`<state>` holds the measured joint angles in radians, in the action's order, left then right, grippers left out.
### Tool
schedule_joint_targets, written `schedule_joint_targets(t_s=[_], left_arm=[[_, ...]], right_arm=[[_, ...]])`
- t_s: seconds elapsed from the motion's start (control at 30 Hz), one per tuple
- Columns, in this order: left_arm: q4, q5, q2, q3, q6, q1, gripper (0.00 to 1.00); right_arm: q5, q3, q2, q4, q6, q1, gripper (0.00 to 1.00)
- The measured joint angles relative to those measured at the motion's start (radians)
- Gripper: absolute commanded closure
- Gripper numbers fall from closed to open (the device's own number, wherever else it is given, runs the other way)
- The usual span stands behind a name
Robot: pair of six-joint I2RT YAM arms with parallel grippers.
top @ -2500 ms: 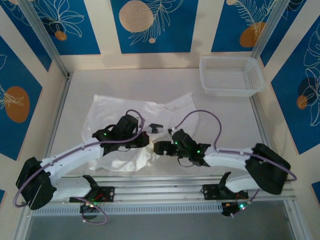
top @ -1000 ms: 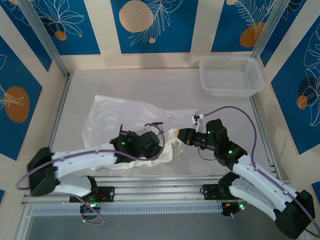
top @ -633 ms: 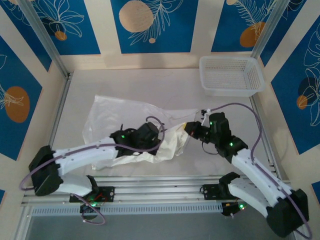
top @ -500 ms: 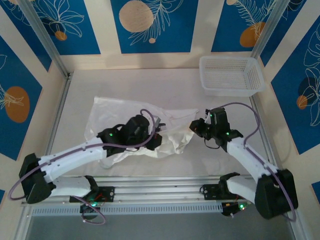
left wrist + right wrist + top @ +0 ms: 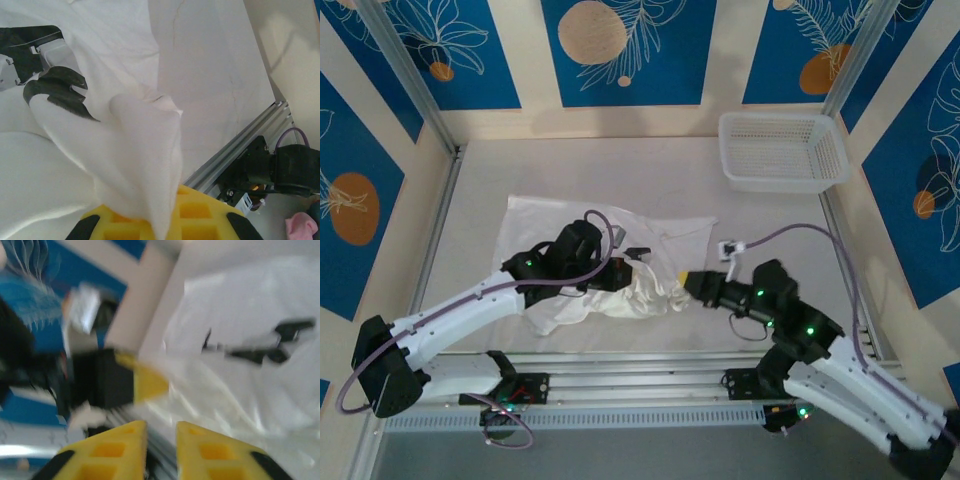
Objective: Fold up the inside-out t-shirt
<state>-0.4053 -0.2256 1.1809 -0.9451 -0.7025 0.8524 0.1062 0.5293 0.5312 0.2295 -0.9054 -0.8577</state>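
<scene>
Blue panels with white leaf outlines wall in a pale worktop [image 5: 620, 165].

Overhead view: the white t-shirt [image 5: 550, 225] lies left of centre. Its far half is spread fairly flat and its near edge is heaped in a ridge between the two arms. The left pincer [image 5: 620, 272] sits on that ridge, and the right pincer [image 5: 688, 282] hovers above the ridge's right end. Half a second earlier the right arm reached further out, at the shirt's right corner. It has since drawn back toward the near edge, and that corner now lies flat. The shirt is thus smoother than it was but carries no fold, so the work appears to be at the spreading stage. A white mesh basket [image 5: 782, 183] stands well apart at the far right corner and blocks nothing. The likelier hindrance is the arms themselves, close together over the bunched hem.

Left wrist view: a peak of t-shirt [image 5: 200, 75] cloth runs down into the left pincer [image 5: 160, 212], whose yellow pads are closed on it. A dark rigid piece [image 5: 55, 92] shows at left, partly under cloth; what it is cannot be told. A metal rail [image 5: 235, 145] crosses the lower right.

Right wrist view (blurred by motion): the right pincer [image 5: 161, 426] shows its yellow fingers with a narrow slit between them. Whether cloth sits in the slit cannot be told. T-shirt [image 5: 250, 300] cloth lies beyond, with a dark shape [image 5: 260, 354] on it.
</scene>
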Motion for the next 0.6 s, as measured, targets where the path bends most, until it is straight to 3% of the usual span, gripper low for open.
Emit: schedule_joint_targets(t_s=[0.07, 0.17, 0.33, 0.6], left_arm=[[-0.003, -0.004, 0.000, 0.000, 0.000, -0.005, 1.00], [-0.013, -0.010, 0.000, 0.000, -0.003, -0.006, 1.00], [-0.031, -0.011, 0.000, 0.000, -0.007, -0.006, 1.00], [-0.043, -0.009, -0.021, 0.000, -0.023, -0.006, 1.00]], right_arm=[[0.117, -0.005, 0.088, 0.011, 0.048, -0.146, 0.60], [0.276, -0.008, 0.241, -0.034, 0.172, -0.241, 0.51], [0.385, -0.023, 0.454, -0.253, 0.432, -0.235, 0.45], [0.300, -0.012, 0.682, -0.470, 0.568, -0.132, 0.52]])
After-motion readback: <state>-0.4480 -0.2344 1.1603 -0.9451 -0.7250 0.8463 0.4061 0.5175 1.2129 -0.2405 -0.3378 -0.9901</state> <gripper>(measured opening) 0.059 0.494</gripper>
